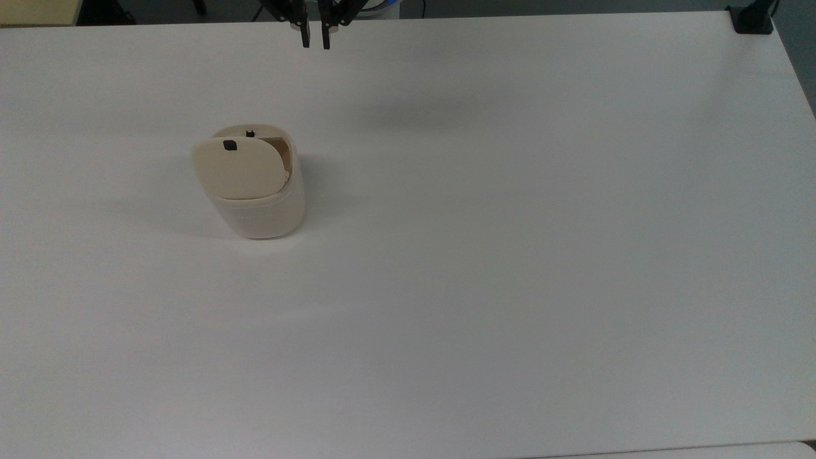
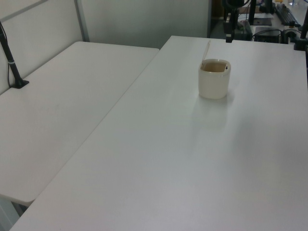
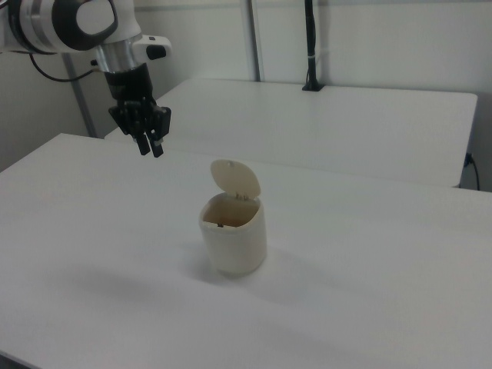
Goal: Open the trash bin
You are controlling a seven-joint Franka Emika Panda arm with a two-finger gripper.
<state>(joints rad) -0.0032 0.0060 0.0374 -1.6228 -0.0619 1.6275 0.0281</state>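
The white table (image 1: 510,255) is the largest item. In the left view a second white table (image 2: 62,106) adjoins it on the left view's left, and in the right view this second table (image 3: 346,123) lies behind, carrying a black post (image 3: 310,46) at its far edge.

The robot arm (image 3: 69,27) enters from the right view's upper left, with its white and grey body held above the table.

The trash bin (image 1: 258,191) stands upright on the table, in the top view's left half and toward the far edge. It also appears in the left view (image 2: 214,79) and the right view (image 3: 234,234). Its lid (image 1: 238,169) is raised on its hinge, standing near upright (image 3: 236,181), so the bin mouth is exposed. A small black button (image 1: 229,145) sits near the lid's free edge.

The gripper (image 1: 315,38) hangs at the top view's upper edge, well apart from the bin and above the table surface. In the right view the gripper (image 3: 151,147) sits to the right view's left of the bin, pointing downward. Its two fingers (image 1: 306,38) stand slightly parted, with a narrow gap between them, and hold nothing.
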